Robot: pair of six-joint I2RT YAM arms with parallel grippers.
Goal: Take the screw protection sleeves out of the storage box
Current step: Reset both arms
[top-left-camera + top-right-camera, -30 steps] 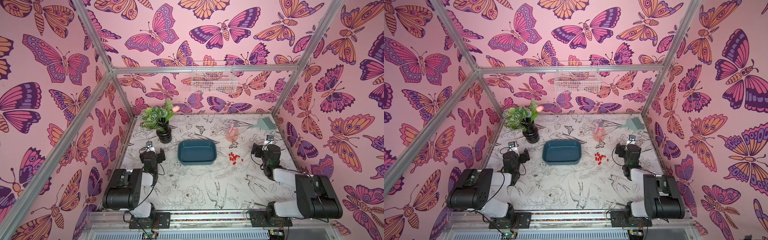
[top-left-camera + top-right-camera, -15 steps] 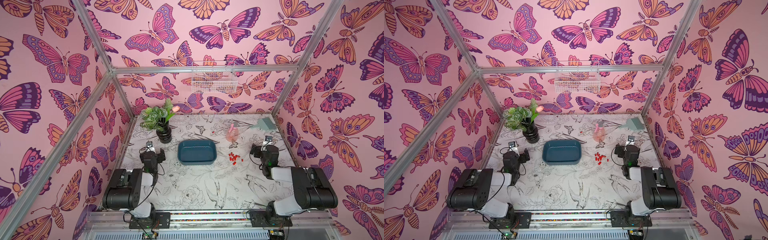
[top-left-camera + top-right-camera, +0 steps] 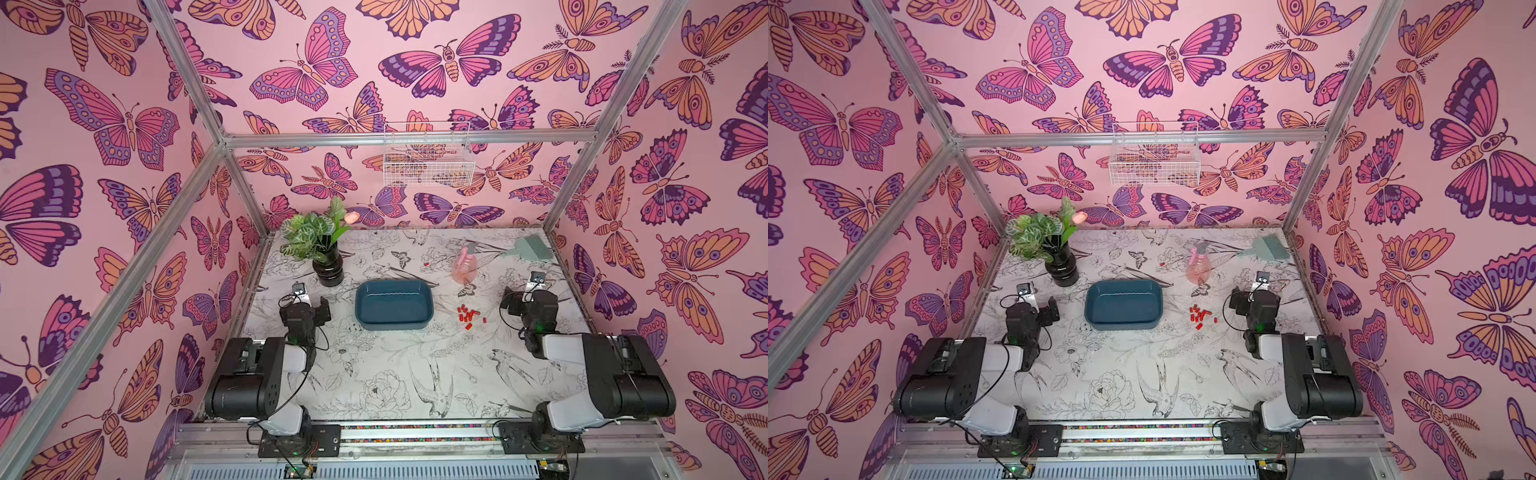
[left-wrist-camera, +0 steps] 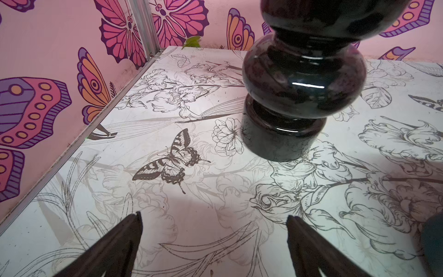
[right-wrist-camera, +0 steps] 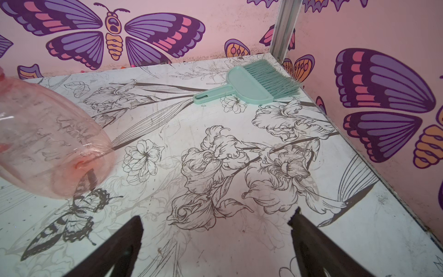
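Only the right arm [image 3: 623, 374] has shifted: its folded rear links have drawn back slightly toward the base and settled, while the left arm [image 3: 257, 374] sits as it did a second ago. My right gripper [image 5: 217, 214] is spread wide over the bare printed table [image 5: 239, 239], pinching nothing, and my left gripper [image 4: 213, 215] is just as wide and empty.

Ahead of the right one stand a clear pink plastic spray bottle [image 5: 48, 144] and a mint-green hand brush [image 5: 251, 84]. Ahead of the left is a glossy black bulbous vase [image 4: 302, 96].

Further out, in both top views, the tiny red cylindrical screw protection sleeves [image 3: 469, 313] [image 3: 1200, 316] lie clustered on the table between the right arm and the shallow dark teal plastic storage box [image 3: 394, 305]. One stray sleeve [image 3: 426, 264] lies apart, beyond the box near the bottle.

The box looks bare inside, so I judge the job done and the arms parking.
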